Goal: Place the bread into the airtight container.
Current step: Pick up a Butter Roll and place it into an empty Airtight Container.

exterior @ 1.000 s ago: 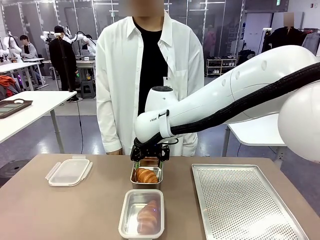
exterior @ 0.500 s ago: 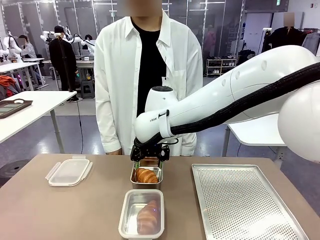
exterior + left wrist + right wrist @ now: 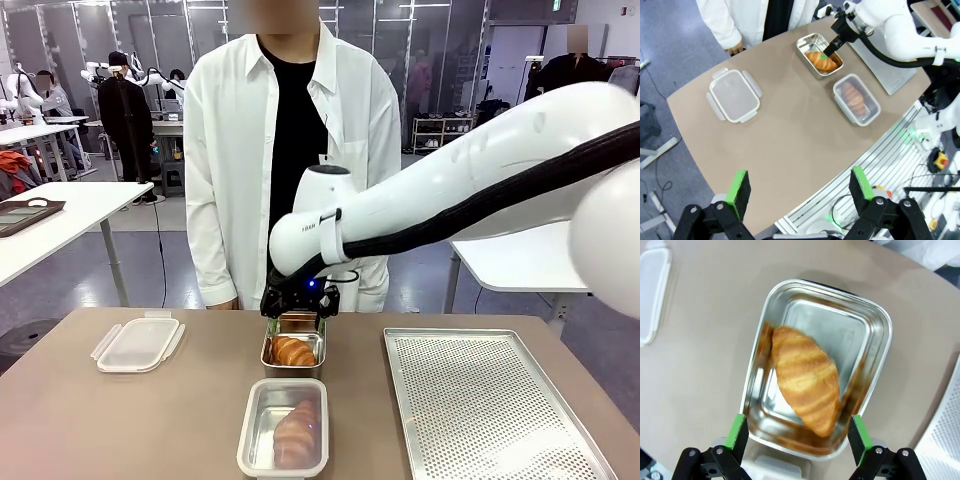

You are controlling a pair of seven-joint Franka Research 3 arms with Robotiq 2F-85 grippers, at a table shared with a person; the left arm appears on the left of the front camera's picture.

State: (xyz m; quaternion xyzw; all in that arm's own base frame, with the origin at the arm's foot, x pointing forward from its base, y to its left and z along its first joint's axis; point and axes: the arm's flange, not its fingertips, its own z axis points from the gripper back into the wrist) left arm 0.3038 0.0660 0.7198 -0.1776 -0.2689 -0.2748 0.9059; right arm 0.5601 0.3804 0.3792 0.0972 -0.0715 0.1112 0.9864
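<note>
A golden croissant (image 3: 805, 380) lies in an open steel container (image 3: 880, 320) at the far middle of the table, seen from the front as croissant (image 3: 293, 351) in container (image 3: 293, 369). My right gripper (image 3: 299, 318) hovers just above it, open, its green pads (image 3: 736, 432) straddling the container's near end with nothing held. My left gripper (image 3: 800, 184) hangs open high over the table's edge, far from the container (image 3: 805, 42).
A second container (image 3: 255, 420) holding another croissant sits nearer me. A white flap-lock lid (image 3: 139, 343) lies at the left, a perforated metal tray (image 3: 490, 400) at the right. A person in a white shirt (image 3: 230, 150) stands at the far edge.
My right arm and gripper have lifted slightly above the steel container. The croissant stays inside it.
</note>
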